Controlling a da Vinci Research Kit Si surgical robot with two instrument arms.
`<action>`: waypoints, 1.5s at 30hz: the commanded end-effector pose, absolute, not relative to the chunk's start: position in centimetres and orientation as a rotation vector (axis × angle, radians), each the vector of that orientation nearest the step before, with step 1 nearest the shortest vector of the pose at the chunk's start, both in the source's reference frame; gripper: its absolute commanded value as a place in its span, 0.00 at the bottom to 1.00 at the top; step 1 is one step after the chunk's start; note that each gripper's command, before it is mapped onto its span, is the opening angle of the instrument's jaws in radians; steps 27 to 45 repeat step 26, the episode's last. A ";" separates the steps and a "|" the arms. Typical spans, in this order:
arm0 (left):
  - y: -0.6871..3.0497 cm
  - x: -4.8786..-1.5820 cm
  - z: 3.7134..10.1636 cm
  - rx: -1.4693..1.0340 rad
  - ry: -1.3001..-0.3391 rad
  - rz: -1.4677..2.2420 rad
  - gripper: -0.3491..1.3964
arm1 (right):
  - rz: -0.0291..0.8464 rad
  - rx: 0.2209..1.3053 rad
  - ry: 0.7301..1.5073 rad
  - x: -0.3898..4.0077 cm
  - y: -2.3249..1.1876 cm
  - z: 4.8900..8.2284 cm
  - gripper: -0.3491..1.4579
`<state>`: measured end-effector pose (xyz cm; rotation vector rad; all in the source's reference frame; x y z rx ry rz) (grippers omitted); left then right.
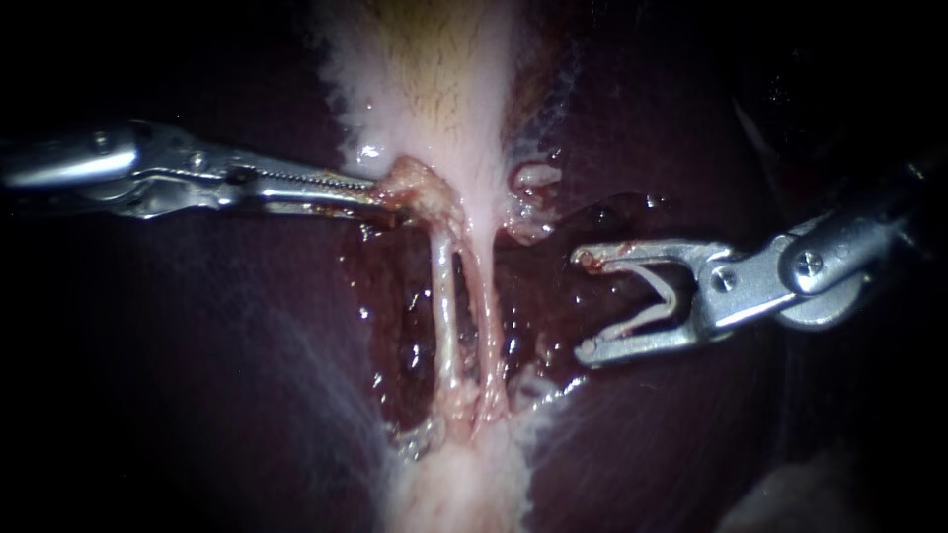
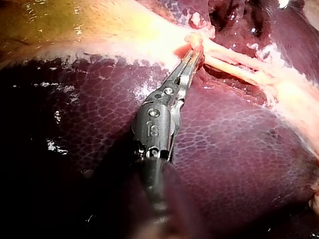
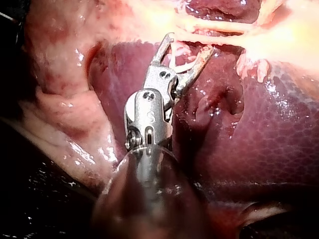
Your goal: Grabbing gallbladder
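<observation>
The pale gallbladder hangs down the middle of the endoscope view and narrows into two thin tubes over a raw, wet bed. My left instrument comes in from the left, its toothed jaws shut on the gallbladder's lower left edge, where the tubes begin. The left wrist view shows the same grip on a pale lump of the gallbladder. My right instrument stands to the right of the tubes, jaws wide open and holding a pale V-shaped clip. In the right wrist view its open jaws stop short of the tubes.
Dark red liver lies on both sides of the dissected bed and under both shafts. Pale fatty tissue joins the tubes' lower ends. Small pale tags sit right of the gallbladder's neck.
</observation>
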<state>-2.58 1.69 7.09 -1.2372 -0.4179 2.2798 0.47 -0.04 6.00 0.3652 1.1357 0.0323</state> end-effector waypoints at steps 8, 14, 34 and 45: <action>1.84 -2.49 6.46 -1.224 -0.462 2.256 0.00 | 0.034 0.364 1.138 0.46 -0.03 6.00 0.47; 1.85 -2.47 6.18 -1.240 -0.459 2.232 0.00 | 0.033 0.364 1.138 0.46 -0.03 6.00 0.47; 1.84 -2.46 6.21 -1.240 -0.457 2.233 0.00 | 0.033 0.364 1.138 0.46 -0.03 6.00 0.47; 1.84 -2.46 6.21 -1.240 -0.457 2.233 0.00 | 0.033 0.364 1.138 0.46 -0.03 6.00 0.47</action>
